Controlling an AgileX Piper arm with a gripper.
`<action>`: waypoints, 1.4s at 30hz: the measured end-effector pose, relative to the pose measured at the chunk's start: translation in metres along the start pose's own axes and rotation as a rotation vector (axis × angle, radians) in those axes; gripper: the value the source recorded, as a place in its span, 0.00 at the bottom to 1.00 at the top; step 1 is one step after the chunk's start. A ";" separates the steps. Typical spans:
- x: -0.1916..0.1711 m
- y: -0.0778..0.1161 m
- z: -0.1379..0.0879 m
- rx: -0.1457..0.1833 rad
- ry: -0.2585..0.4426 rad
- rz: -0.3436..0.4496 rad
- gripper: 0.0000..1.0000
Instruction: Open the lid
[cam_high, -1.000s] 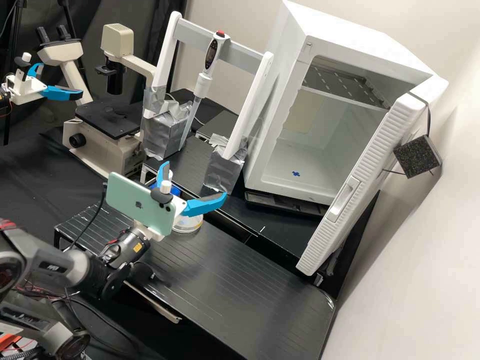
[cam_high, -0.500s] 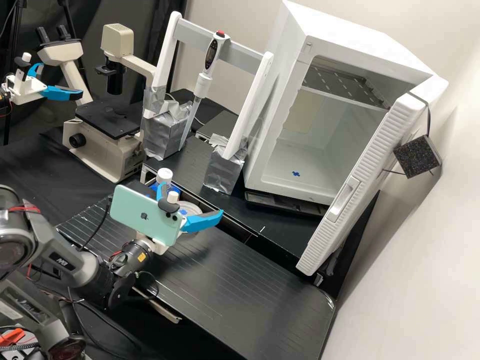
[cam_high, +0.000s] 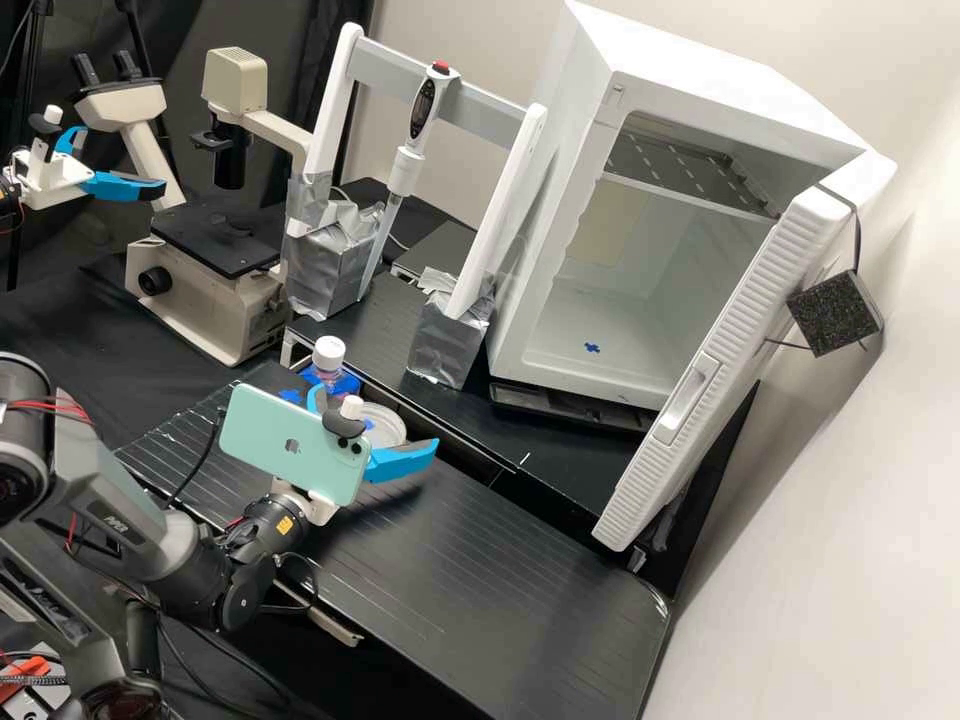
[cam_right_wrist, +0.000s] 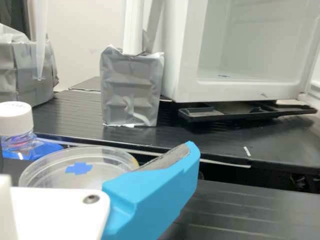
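With our tool (cam_high: 374, 417) spread, we judge the clear round lid (cam_right_wrist: 52, 176) light, stiff and slippery, best taken gently across its thin rim.

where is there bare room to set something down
The front bench, between the gripper and the bench's right-hand end in the high view; also the floor inside the open incubator, around the blue tape. Crowded: beside the petri dish and capped bottle, where the gripper hovers.
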 end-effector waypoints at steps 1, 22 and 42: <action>0.001 -0.002 -0.001 -0.001 0.008 -0.011 1.00; 0.004 -0.003 0.008 0.013 -0.041 0.000 1.00; 0.008 -0.007 0.006 0.037 -0.026 -0.007 0.00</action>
